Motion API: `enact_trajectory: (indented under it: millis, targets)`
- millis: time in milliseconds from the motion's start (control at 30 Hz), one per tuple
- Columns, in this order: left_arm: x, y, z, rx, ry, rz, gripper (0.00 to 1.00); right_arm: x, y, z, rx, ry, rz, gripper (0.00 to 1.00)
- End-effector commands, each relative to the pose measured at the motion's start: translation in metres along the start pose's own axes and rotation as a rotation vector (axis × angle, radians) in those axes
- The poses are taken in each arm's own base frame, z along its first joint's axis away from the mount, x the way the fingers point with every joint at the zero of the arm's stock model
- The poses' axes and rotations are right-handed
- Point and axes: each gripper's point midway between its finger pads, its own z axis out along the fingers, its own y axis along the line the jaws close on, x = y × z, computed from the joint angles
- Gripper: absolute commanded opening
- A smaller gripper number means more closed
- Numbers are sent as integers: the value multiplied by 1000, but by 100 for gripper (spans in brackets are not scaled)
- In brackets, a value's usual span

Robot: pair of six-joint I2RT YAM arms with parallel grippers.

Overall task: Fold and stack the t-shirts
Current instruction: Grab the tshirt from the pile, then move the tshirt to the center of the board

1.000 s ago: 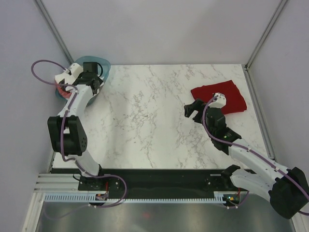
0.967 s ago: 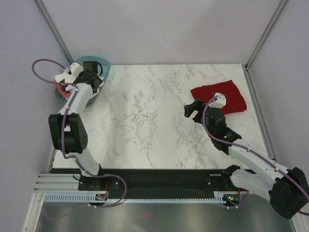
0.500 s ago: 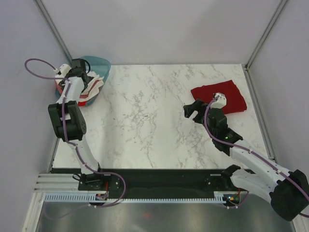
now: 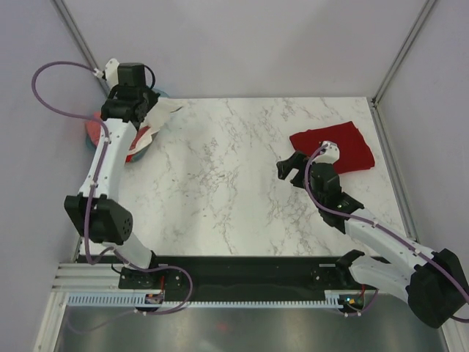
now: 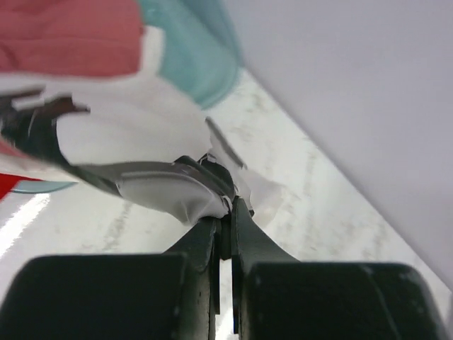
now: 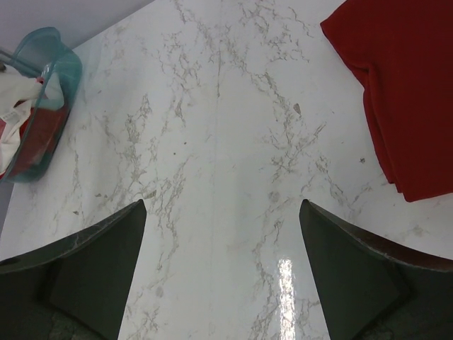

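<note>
At teal basket, my left jaws pinch white t-shirt by thin fold; right jaws gaping, empty. Risk: fold slips, shirt drops.

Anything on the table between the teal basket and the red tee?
Nothing: bare marble table runs from the basket to the red tee, clearest in the right wrist view. Only the open right hand hovers beside it.

No text or number can be read; the dark print on the white t-shirt is blurred.
</note>
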Motion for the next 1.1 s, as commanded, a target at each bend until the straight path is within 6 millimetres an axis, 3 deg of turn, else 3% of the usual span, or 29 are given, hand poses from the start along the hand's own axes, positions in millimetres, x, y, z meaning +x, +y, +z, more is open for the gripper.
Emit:
enact_trajectory:
  millis: [0, 33, 67, 133, 200, 233, 267, 300, 333, 400, 433, 500, 533, 600, 633, 667, 800, 833, 900, 933, 1067]
  targets:
    - [-78, -75, -149, 362, -185, -102, 2, -15, 9, 2, -15, -39, 8, 98]
    - [-84, -80, -170, 406, -201, -114, 2, -17, 10, 1, -17, -45, 12, 98]
    - [-94, -87, -210, 494, -221, -135, 2, -17, 9, 1, -13, -46, 10, 98]
    - [-99, -92, -246, 587, -213, -180, 2, -20, 8, -1, -10, -60, 10, 98]
    - [-90, -94, -278, 686, -161, -215, 2, -21, 6, -1, -6, -64, 5, 98]
    - [-72, -92, -270, 679, -109, -206, 2, -21, 6, -1, -5, -66, 3, 98]
    - [-56, -92, -278, 721, -43, -205, 2, -21, 6, -2, -6, -65, 2, 98]
    - [-40, -92, -273, 722, 0, -200, 2, -21, 7, -1, -9, -64, 2, 98]
    - [0, -83, -243, 660, 81, -169, 7, -22, 9, -2, -16, -62, -1, 98]
    - [43, -71, -225, 632, 180, -163, 10, -20, 10, -1, -24, -56, -10, 98]
    - [81, -58, -194, 590, 229, -147, 13, -18, 10, 0, -27, -50, -17, 98]
    - [114, -46, -170, 572, 263, -140, 17, -14, 13, 2, -46, -35, -24, 98]
    - [145, -29, -144, 525, 290, -130, 33, -9, 12, 5, -47, -18, -33, 98]
    - [176, -18, -123, 500, 335, -113, 80, -4, 21, 7, -92, 10, -54, 98]
    - [201, -9, -106, 456, 390, -68, 99, 4, 24, 10, -114, 42, -74, 98]
    - [214, -8, -100, 453, 438, -21, 100, 8, 29, 11, -143, 61, -97, 98]
    - [220, -3, -86, 445, 410, 117, 100, 31, 59, 18, -292, 191, -136, 89]
    - [222, 1, -87, 453, 402, 127, 99, 45, 56, 25, -286, 235, -144, 88]
    - [209, -9, -97, 536, 341, 117, 98, 53, 59, 32, -292, 277, -154, 83]
    - [218, -1, -97, 550, 343, 129, 97, 68, 55, 38, -281, 327, -159, 82]
    - [217, -16, -120, 686, 362, 177, 92, 98, 63, 51, -304, 423, -173, 76]
